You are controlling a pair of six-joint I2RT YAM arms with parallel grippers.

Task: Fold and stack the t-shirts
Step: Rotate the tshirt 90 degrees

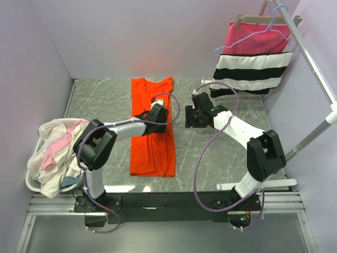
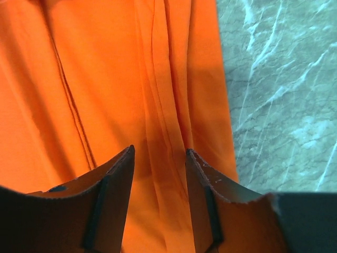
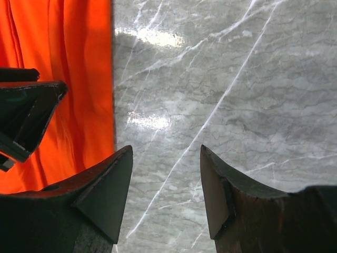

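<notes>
- Nearest the arm bases, at the near left, a basket (image 1: 30, 182) holds the cream-white and pale pink t-shirts (image 1: 52, 150) in a loose heap. None of them is folded yet.
- The orange t-shirt (image 1: 152, 153) lies flat on the table (image 1: 100, 100) as a long narrow strip, hem end towards the bases and neck end away. Its sides look already turned in, with creases running lengthwise.
- The left gripper (image 1: 158, 112) hangs over the strip's right half at about mid-length. Its fingers are parted a moderate way with only cloth beneath them and nothing pinched. Whether the tips touch the cloth I cannot tell.
- The right gripper (image 1: 190, 117) sits just beside the shirt's right edge over bare marble. Its jaws are spread rather wider, and it holds nothing.
- Farthest back, at the right, a pink cloth with black and white stripes (image 1: 253, 71) hangs from a rail (image 1: 310, 58). It is no part of the job.
- Judged step: the lengthwise fold of the first shirt is done, and the crosswise fold is due.
- That would call for each gripper to pinch a corner of one end through all layers. Both would then carry it evenly over to the other end, keeping the strip square.
</notes>
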